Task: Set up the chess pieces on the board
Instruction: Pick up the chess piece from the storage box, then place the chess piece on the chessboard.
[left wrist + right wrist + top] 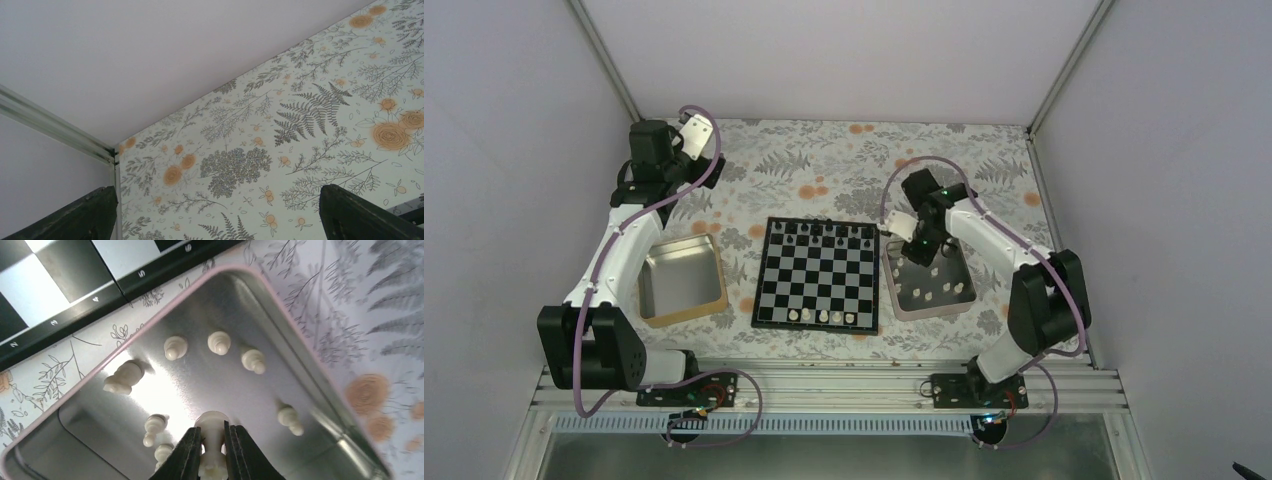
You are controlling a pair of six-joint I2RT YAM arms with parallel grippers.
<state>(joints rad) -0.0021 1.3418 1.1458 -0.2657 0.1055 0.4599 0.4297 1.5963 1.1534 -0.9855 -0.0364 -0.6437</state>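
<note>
While the right claw [213, 456] is above the pink-rimmed tray [280, 310], its 2 fingers [190, 455] press on either side of 1 cream chess piece [212, 430], which stands upright between them. Around that grip lie more chess pieces [219, 342]. 7 loose ones show in the tray: 3 in a row ahead of the fingertips, 1 larger one ahead and to the left, 2 close on the left and 1 on the right. Past the tray rim, ahead and to the left of the claw, lies the board [816, 272].

Judging from this, the white side is under halfway done. About 5 pale pieces stand on the board's near row, and at least 8 are not yet on it. Black pieces [824, 230] line the far row, too small to count.

Only the overhead view shows the board's rows and both arms, but there the wrist hides the grip. The right wrist view shows the clamp and the pieces near it in the tray, yet only a corner of the board. The left wrist view shows the left claw [217, 210] with its fingers wide apart and nothing between them, pointing at the flowered table [300, 125] near its far corner, well apart from the board.
</note>
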